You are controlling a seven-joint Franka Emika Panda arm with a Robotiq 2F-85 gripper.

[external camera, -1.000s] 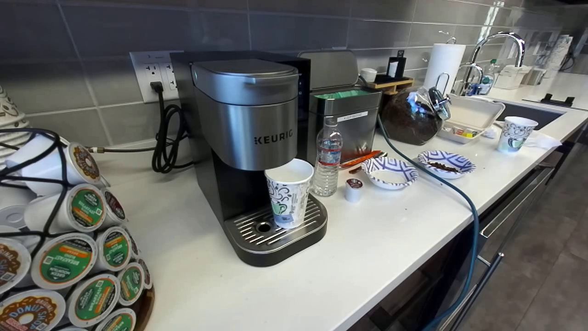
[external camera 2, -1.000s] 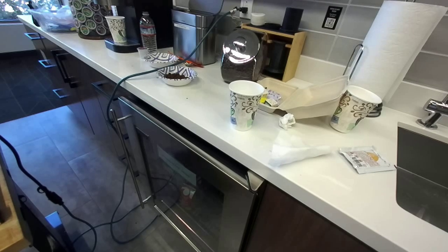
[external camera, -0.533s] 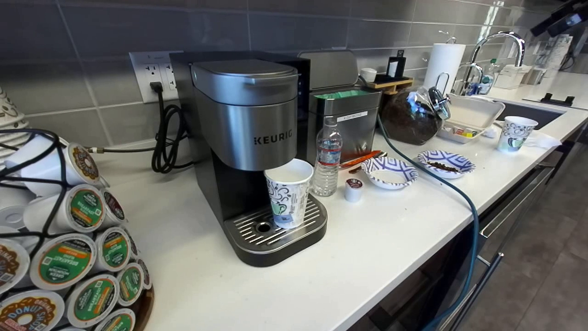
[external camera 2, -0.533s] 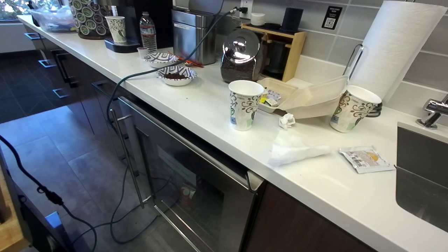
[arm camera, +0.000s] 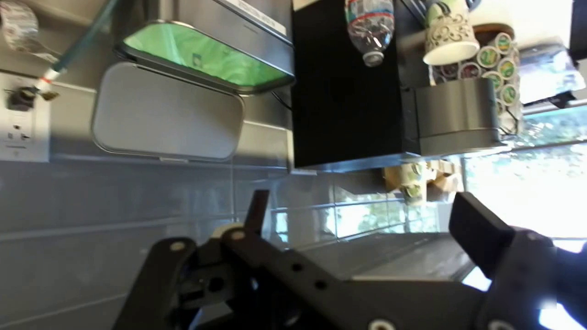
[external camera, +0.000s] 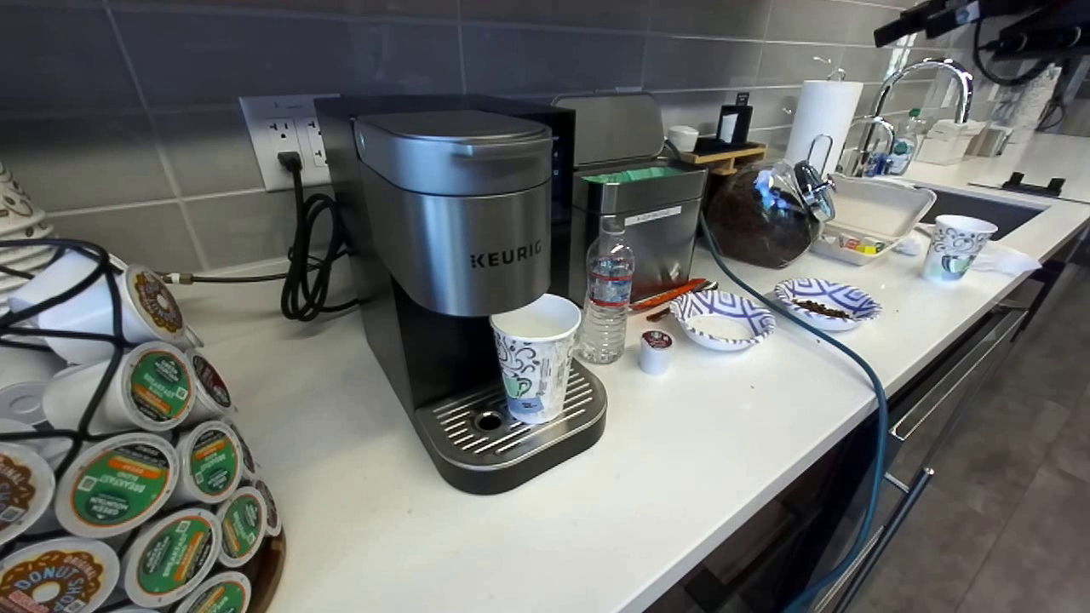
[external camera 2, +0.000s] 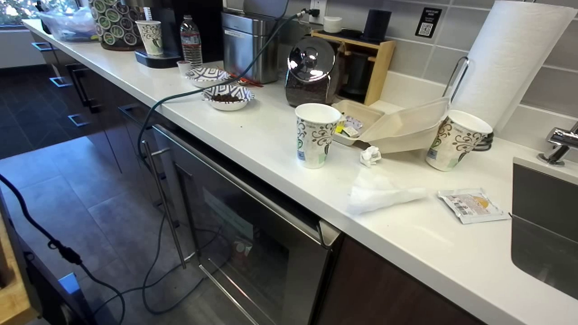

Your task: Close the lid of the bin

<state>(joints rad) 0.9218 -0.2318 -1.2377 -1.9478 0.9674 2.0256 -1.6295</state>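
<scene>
The bin (external camera: 654, 234) is a silver-grey box with a green liner, behind the water bottle on the counter; it also shows in an exterior view (external camera 2: 246, 45) and, upside down, in the wrist view (arm camera: 247, 34). Its lid (external camera: 609, 128) is open, standing upright at the bin's rear edge near the wall. The lid shows as a flat grey panel in the wrist view (arm camera: 167, 112) and partly in an exterior view (external camera 2: 266, 6). My gripper (arm camera: 362, 208) is open with nothing between its fingers. Dark gripper or arm parts (external camera: 962, 21) show high at the upper right.
The Keurig coffee maker (external camera: 464, 221) with a cup (external camera: 536, 358) stands beside the bin. A water bottle (external camera: 607, 298) is in front of the bin. A glass jar (external camera: 758, 217) and a wooden shelf (external camera 2: 379, 72) stand on its other side. A cable (external camera: 800, 328) crosses the counter.
Dark gripper or arm parts, out of view a second ago, have entered at the upper right of an exterior view and moved left. The bin and its open lid have not moved.
</scene>
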